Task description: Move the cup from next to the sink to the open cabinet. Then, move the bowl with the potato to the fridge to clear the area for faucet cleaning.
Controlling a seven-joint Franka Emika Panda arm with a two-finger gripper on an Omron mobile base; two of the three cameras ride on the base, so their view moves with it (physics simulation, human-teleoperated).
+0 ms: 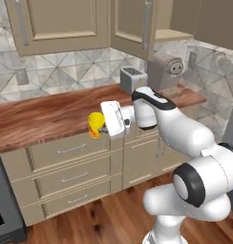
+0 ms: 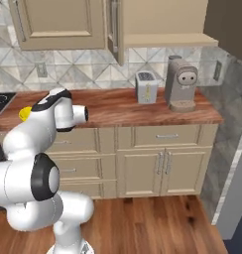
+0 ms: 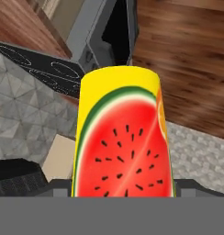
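While the cup rides in the hand, notes by view:

Left base view: gripper [image 1: 105,127] clamped on the cup [image 1: 95,124], held out past the counter [image 1: 51,114] front edge, above the drawers. Open cabinet [image 1: 173,34] sits up and to the right, door [image 1: 133,26] swung out toward the arm.
Step tip: keep cup level, lift above toaster [image 1: 132,78] & coffee machine [image 1: 167,70] before swinging right.

Right base view: cup [image 2: 25,113] shows as a yellow sliver behind the arm. Cabinet shelf [image 2: 162,39] looks bare, prob. plenty of room; door edge [image 2: 114,30] is the thing to clear on approach.

Hand view: cup [image 3: 120,137] sits between the 2 jaws, watermelon mark facing cam; finger contact hidden, can't confirm how deep the grip is. Stove [image 3: 49,69] beyond the cup.
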